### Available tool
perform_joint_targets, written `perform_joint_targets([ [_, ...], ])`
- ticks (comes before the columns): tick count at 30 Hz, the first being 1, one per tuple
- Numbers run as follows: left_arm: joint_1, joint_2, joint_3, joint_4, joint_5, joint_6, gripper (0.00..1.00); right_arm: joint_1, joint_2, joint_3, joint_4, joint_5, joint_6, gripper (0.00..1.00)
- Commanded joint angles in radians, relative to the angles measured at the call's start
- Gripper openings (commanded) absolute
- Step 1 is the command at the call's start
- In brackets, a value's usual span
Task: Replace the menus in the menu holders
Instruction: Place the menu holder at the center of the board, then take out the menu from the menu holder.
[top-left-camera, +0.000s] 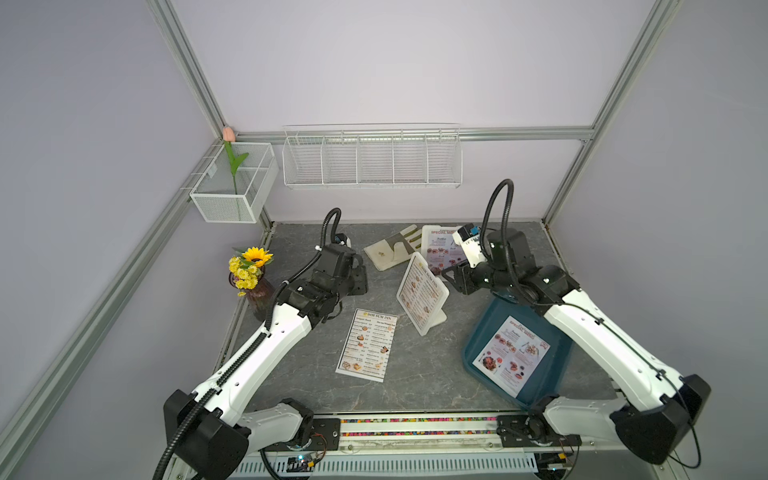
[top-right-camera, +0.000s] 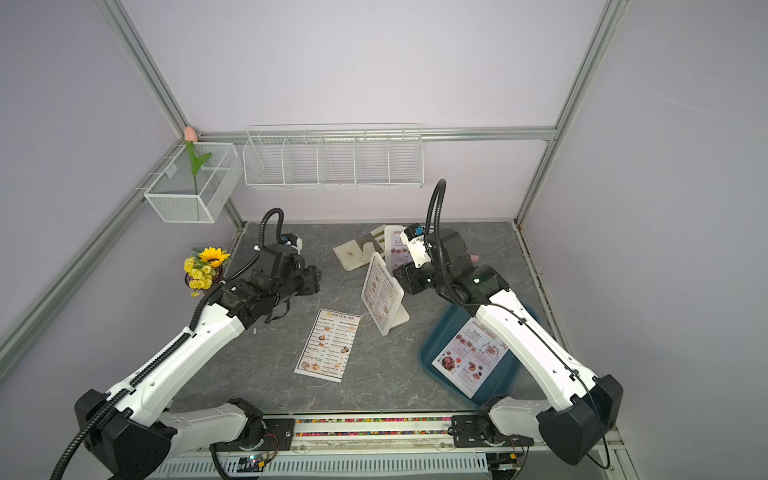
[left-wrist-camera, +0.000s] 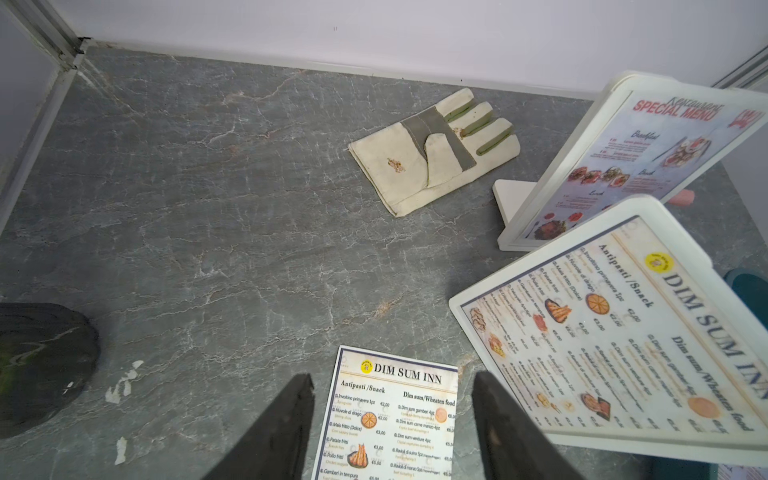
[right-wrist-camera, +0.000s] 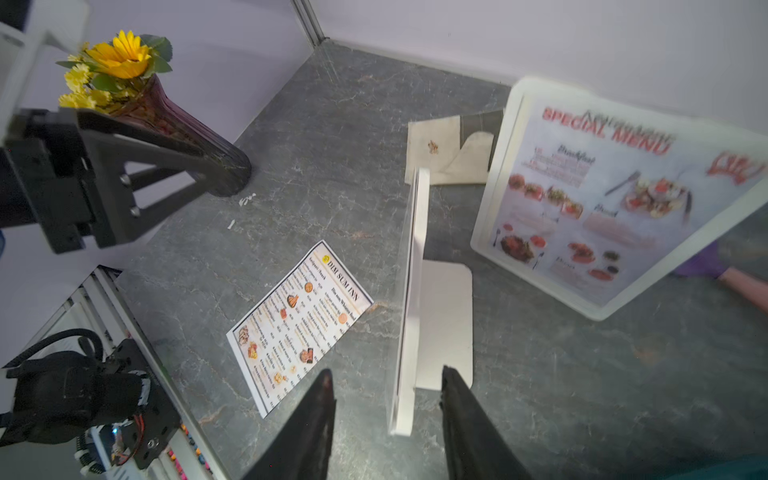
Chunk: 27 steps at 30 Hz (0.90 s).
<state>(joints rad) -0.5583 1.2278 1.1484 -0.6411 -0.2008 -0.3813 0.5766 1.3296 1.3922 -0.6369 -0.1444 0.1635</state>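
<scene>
A white plastic menu holder with a clear front (top-left-camera: 422, 293) stands upright on its slanted foot mid-counter, a black-headed DIM SUM INN sheet (left-wrist-camera: 623, 332) inside it. Seen edge-on from the right wrist, its near edge sits between the parted fingers of the right tool (right-wrist-camera: 386, 370), which touch neither face and grasp nothing. Nearer the robot, a loose DIM SUM INN paper menu (top-left-camera: 367, 351) lies flat on the grey stone-pattern counter (top-left-camera: 415, 374). The left wrist view cuts off its lower half; there the left tool (left-wrist-camera: 392, 376) hangs over it, spread wide and empty. Behind, a second white holder (top-left-camera: 436, 249) carries a red-headed SPECIAL MENU sheet (left-wrist-camera: 648, 153). It is partly hidden by the right arm's wrist in both top views and blurred in the right wrist view. A loose SPECIAL MENU page (top-left-camera: 511, 355) rests in a dark teal plastic tray (top-left-camera: 484, 328), whose far corner the right arm covers. A cream striped work glove (top-left-camera: 392, 251) lies near the back wall. A dark glass vase of yellow flowers (top-left-camera: 259, 295) stands at the counter's left edge.
</scene>
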Motion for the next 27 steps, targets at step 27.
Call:
perform_joint_targets([
  [27, -0.004, -0.036, 0.0, -0.014, -0.018, 0.01, 0.64, 0.011, 0.398, 0.278, -0.162, -0.042, -0.029, 0.25],
])
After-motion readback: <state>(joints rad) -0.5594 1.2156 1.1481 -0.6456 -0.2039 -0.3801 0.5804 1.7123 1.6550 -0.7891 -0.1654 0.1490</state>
